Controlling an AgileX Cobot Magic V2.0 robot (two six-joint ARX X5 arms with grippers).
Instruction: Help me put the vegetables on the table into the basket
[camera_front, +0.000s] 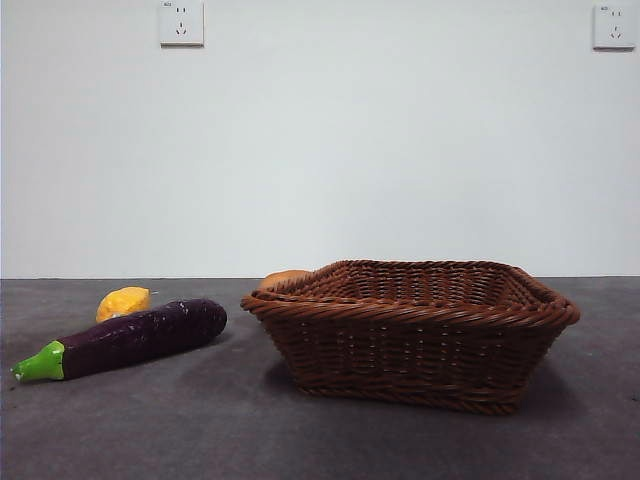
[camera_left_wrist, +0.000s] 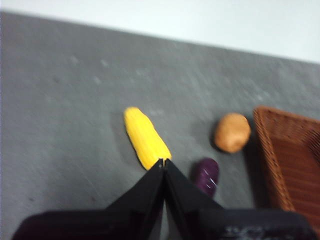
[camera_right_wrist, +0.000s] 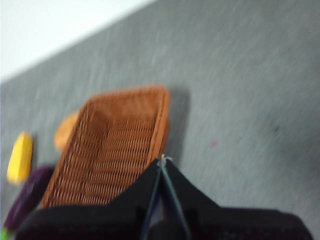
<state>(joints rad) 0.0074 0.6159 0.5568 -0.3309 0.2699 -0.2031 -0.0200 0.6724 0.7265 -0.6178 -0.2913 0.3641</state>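
Front view shows the table (camera_front: 200, 420) with no arm in sight: the basket (camera_front: 410, 335) stands at about 4 o'clock from the picture's centre, and the eggplant (camera_front: 130, 338) lies on the dark surface well apart from it at 8 o'clock, green stem end toward the near left. The yellow piece (camera_front: 123, 302) sits just behind the eggplant, and only a tan sliver of the potato (camera_front: 283, 279) shows behind the basket's far-left corner. From the left wrist camera, the left gripper (camera_left_wrist: 163, 162) hangs above the table with its two black jaws pressed together to a point, holding nothing. The yellow piece (camera_left_wrist: 146, 137) lies just past that tip, its near end almost under the point; the eggplant (camera_left_wrist: 206, 176) pokes out just beside the jaws, the potato (camera_left_wrist: 232, 132) lies farther on, close to the basket (camera_left_wrist: 290, 160) wall but apart from it. From the right wrist camera, the right gripper (camera_right_wrist: 162, 161) also has its jaws closed tight and empty, its tip over the basket (camera_right_wrist: 120, 145) near one rim. The potato (camera_right_wrist: 66, 131), yellow piece (camera_right_wrist: 21, 157) and eggplant (camera_right_wrist: 27, 197) lie beyond the basket's opposite side, all blurred.
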